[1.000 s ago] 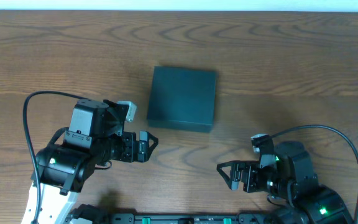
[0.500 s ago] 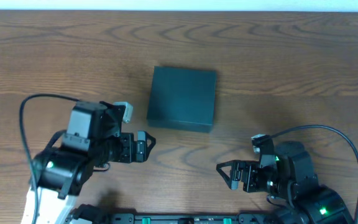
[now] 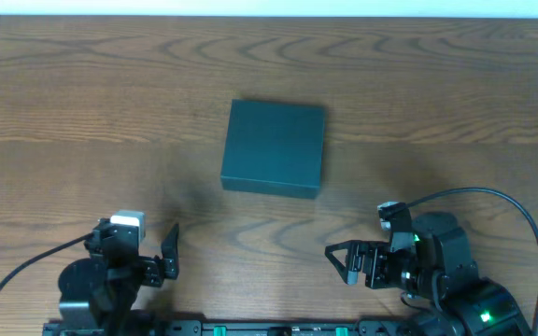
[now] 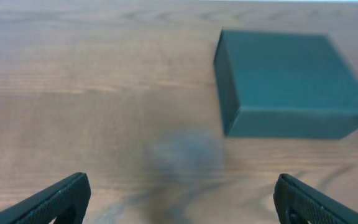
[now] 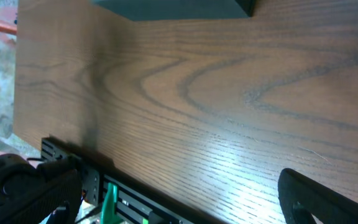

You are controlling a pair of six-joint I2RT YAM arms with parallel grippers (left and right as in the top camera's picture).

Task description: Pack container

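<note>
The container [image 3: 275, 147] is a dark teal box lying shut, lid down, in the middle of the wooden table. In the left wrist view the container [image 4: 291, 81] sits ahead and to the right, a little blurred. My left gripper [image 3: 134, 250] is low at the near-left edge, well short of the box, open, with bare wood between its fingers [image 4: 55, 199]. My right gripper [image 3: 339, 264] rests near the front right, pointing left, open and empty. The right wrist view catches only the container's near edge [image 5: 173, 7] at the top.
A black mounting rail with green clips [image 5: 135, 199] runs along the table's front edge, below both arms. A black cable [image 3: 493, 198] loops over the right arm. The table's far edge [image 3: 269, 17] lies beyond the box.
My left arm has pulled back from beside the box's front-left corner to the near-left table edge, jaws still open. The right arm and the box have not moved.
</note>
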